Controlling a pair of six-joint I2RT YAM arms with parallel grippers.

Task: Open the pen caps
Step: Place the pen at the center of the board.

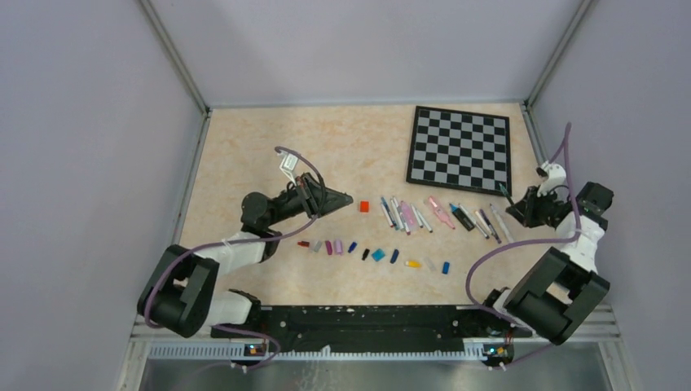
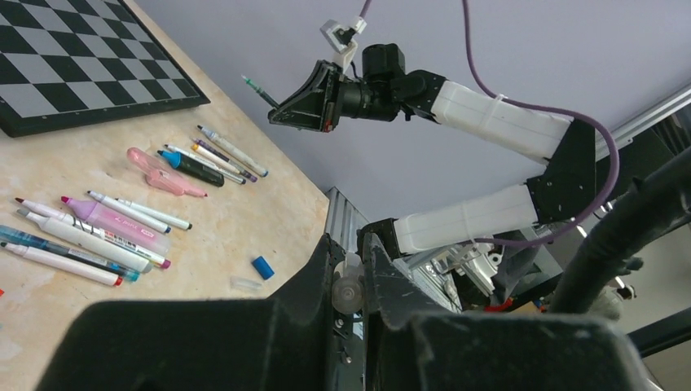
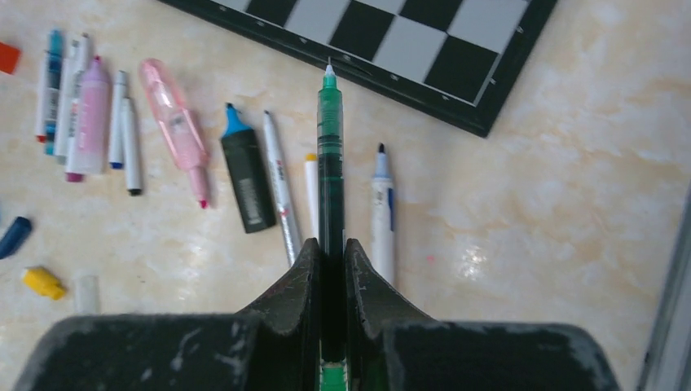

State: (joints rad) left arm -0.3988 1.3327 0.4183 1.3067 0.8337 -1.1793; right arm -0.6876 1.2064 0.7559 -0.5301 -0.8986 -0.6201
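pen caps (image 1: 378, 255): lying loose in a ragged row on the table (image 1: 269, 147), near the arm bases, each one sitting apart from any barrel.
pens (image 1: 406, 215): lying side by side in a second row just beyond the caps. In the wrist views, those sharp enough to read are showing bare tips.
green pen (image 3: 330, 163): being held up off the table on the right side, its fine tip showing uncovered and pointing toward the chessboard (image 1: 460, 149).
right gripper (image 3: 332, 248): clamping tight on the green pen's barrel, near its rear end.
left gripper (image 2: 350, 244): hanging above the left end of the cap row, near the small red cube (image 1: 363, 206). Its jaws are standing narrow, pinching a pale translucent piece (image 2: 350, 292).
that piece: probably the green pen's cap, though the view is not making that certain.
done so far: judging by the loose caps and bare tips, the uncapping is looking nearly or wholly finished, the green pen included.
left to do: likely only laying the green pen among the others and dropping the pale piece with the caps. I am seeing no capped pen.
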